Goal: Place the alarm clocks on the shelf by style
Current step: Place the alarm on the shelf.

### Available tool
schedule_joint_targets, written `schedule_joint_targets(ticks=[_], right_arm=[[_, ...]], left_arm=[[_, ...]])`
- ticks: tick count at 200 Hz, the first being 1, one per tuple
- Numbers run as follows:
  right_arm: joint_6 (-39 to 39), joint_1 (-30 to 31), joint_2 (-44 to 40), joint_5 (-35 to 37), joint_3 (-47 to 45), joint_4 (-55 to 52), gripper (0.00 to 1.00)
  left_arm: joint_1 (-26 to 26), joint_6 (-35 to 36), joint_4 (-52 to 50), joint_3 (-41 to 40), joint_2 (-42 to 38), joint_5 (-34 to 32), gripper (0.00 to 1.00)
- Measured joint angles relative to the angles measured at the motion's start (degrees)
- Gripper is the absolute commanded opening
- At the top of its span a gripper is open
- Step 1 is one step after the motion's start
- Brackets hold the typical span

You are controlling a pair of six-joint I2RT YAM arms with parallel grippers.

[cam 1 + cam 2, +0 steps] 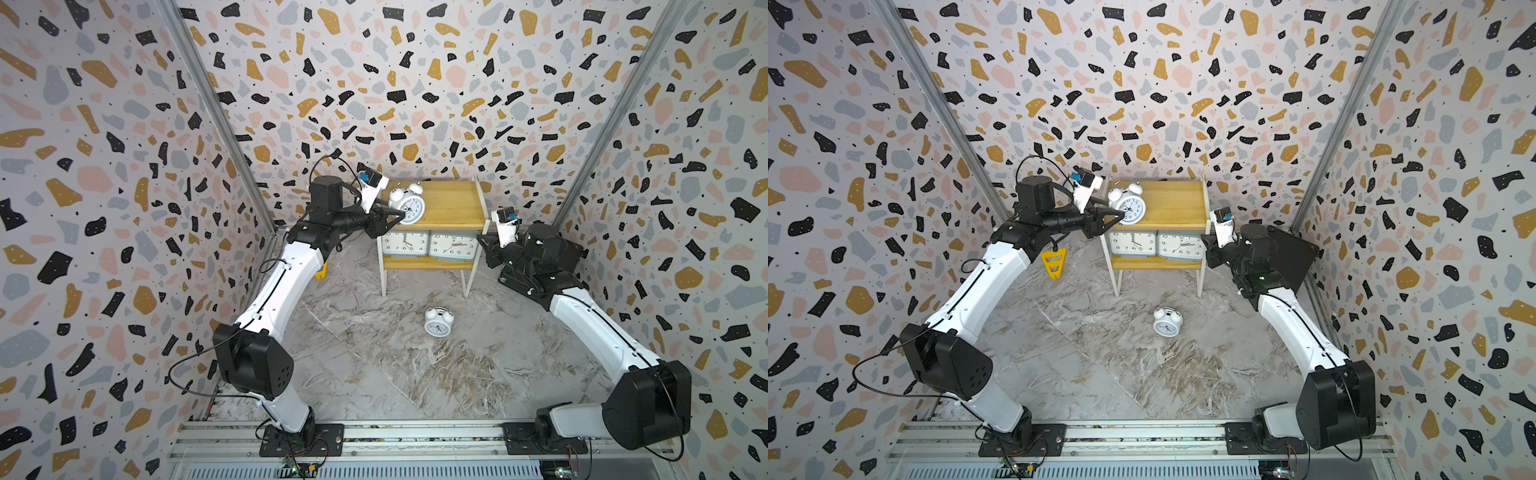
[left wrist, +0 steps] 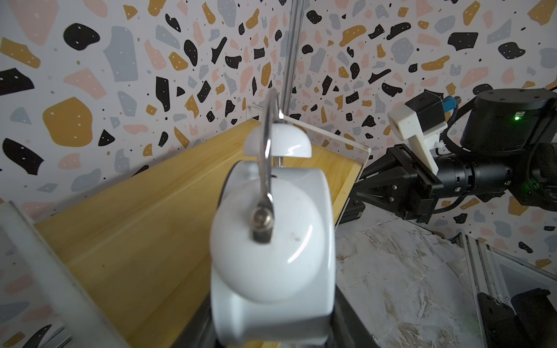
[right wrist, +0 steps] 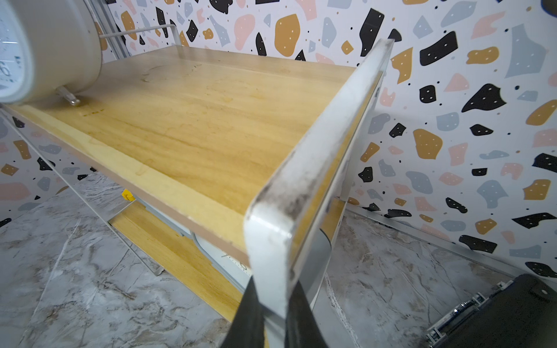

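Note:
A small round white twin-bell alarm clock (image 1: 408, 205) (image 1: 1127, 205) (image 2: 271, 241) stands at the front left of the shelf's top board (image 1: 453, 203) (image 1: 1173, 203) (image 2: 135, 226). My left gripper (image 1: 397, 216) (image 1: 1117, 216) (image 2: 271, 337) is shut on its body. In the right wrist view the clock (image 3: 54, 51) has a metal foot touching the board (image 3: 196, 120). Two rectangular grey clocks (image 1: 405, 243) (image 1: 453, 246) stand side by side on the lower tier. A second twin-bell clock (image 1: 437, 322) (image 1: 1167, 322) lies on the marble floor in front. My right gripper (image 1: 484, 241) (image 3: 272, 301) is shut on the shelf's white right frame (image 3: 316, 150).
A yellow plastic piece (image 1: 1053, 262) lies on the floor under the left arm. A black box (image 1: 1287, 257) (image 3: 512, 316) sits behind the right arm against the right wall. Patterned walls close in the back and both sides.

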Motion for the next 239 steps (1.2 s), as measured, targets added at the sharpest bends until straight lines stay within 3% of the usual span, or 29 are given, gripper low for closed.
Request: schedule_joint_targets(ticks=[167,239], right_arm=[[-0.8,-0.2,0.3,-0.9,0.9,-1.5,0.12],[-0.8,-0.2,0.3,-1.0,0.9,-1.5,0.13]], left_arm=[[0.0,1.4,-0.8,4.4,3.8,-0.1,0.34],[0.0,3.5,-1.7,4.6,3.8,-0.5,0.73]])
